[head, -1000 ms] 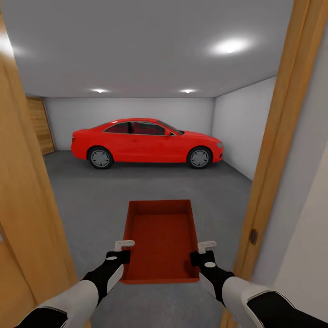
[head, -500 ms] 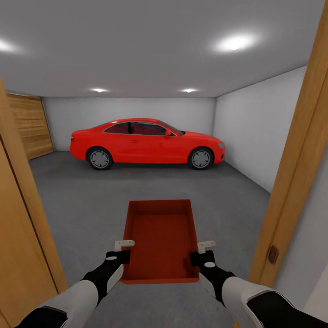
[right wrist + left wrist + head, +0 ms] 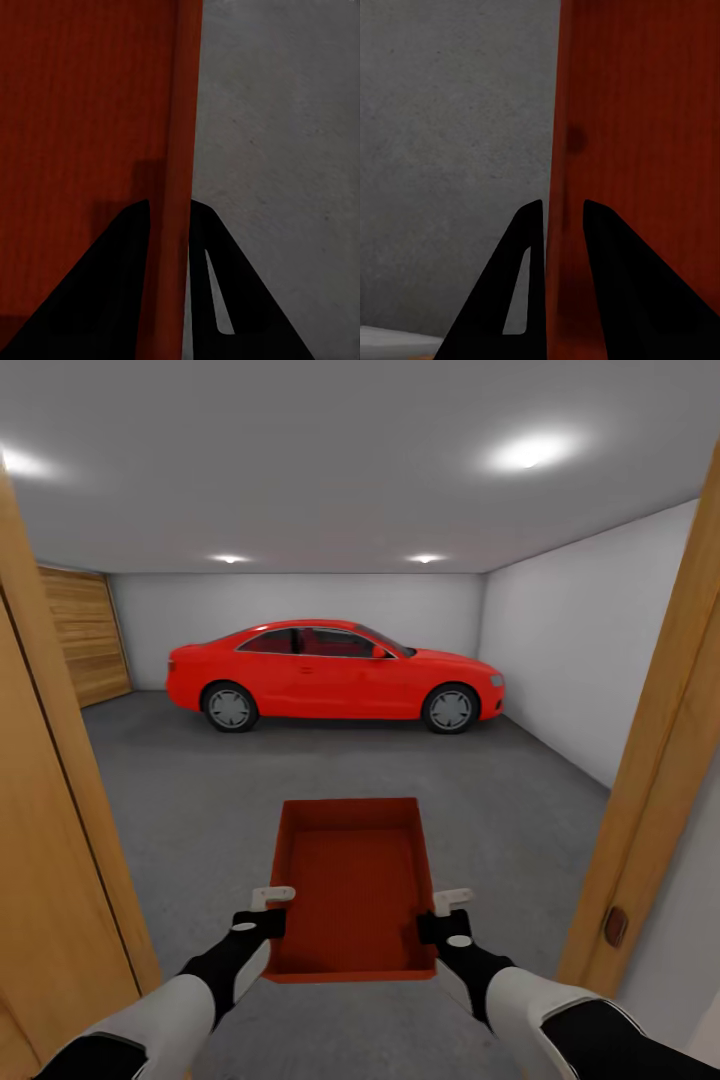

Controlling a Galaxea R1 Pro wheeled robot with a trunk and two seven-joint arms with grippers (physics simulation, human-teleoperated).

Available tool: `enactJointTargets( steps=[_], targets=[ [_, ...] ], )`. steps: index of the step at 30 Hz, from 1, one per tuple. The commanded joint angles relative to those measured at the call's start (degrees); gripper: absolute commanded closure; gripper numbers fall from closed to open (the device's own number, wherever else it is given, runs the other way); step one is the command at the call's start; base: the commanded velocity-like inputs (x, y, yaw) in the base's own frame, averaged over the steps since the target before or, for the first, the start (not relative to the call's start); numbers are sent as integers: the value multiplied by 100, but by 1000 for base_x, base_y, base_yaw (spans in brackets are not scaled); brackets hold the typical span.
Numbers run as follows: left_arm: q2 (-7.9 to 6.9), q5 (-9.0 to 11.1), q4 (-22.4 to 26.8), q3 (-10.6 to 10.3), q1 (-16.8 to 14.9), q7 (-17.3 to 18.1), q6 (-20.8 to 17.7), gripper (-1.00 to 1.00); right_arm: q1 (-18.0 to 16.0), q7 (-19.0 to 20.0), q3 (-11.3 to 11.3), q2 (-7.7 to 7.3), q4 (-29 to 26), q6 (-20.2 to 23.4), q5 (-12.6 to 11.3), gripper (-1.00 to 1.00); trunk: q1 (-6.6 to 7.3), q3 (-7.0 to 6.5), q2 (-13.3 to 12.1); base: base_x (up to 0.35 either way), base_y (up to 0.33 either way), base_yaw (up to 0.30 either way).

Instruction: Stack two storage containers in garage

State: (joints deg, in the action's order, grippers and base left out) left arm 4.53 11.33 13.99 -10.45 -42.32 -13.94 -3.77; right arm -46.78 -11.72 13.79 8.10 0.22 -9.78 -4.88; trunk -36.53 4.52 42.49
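Observation:
One orange-red storage container [image 3: 355, 880] hangs level in front of me above the garage's dark grey concrete floor [image 3: 190, 800], held from both sides. My left gripper [image 3: 272, 912] is shut on its left wall and my right gripper [image 3: 440, 916] is shut on its right wall. In the left wrist view the black fingers of the left gripper [image 3: 561, 204] straddle the container's thin wall [image 3: 637, 112]. The right wrist view shows the right gripper [image 3: 169, 202] clamped over the rim of the container [image 3: 82, 97], with the floor [image 3: 285, 112] beyond.
I stand in a doorway, with wooden frame posts close on the left [image 3: 50, 810] and the right [image 3: 660, 780]. A red car [image 3: 335, 675] is parked across the far end. A wooden panelled door [image 3: 85, 635] is at the back left, a pale wall [image 3: 590, 650] on the right.
The view has moved forward through the doorway, so both door posts have slid outward and more of the garage shows. The container and both grippers keep the same hold.

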Motion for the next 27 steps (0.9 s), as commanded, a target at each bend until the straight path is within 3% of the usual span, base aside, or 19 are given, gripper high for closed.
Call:
enactJointTargets(
  steps=[1,9,12,16,27],
  targets=[
    [-251,27,2,105,-4,-168,-36,100,-6,-95,-140,-30,-9,-38,-61,100,-1,10,8,0,0,80],
    [-251,27,0,104,-4,-170,-36,100,-6,-94,-140,-29,-4,-34,-57,100,-1,10,8,0,0,21],
    [-251,27,-50,105,-4,-171,285,100,-6,-94,-140,-28,-4,-36,-57,100,-1,10,8,0,-89,1],
    [-251,27,-76,105,-4,-174,413,100,-6,-94,-140,-28,-4,-36,-57,100,-1,10,8,0,-105,0],
    [-251,33,-88,105,-4,-171,439,100,-6,-94,-140,-28,-4,-37,-65,100,-1,10,8,0,-9,0]
  ],
)
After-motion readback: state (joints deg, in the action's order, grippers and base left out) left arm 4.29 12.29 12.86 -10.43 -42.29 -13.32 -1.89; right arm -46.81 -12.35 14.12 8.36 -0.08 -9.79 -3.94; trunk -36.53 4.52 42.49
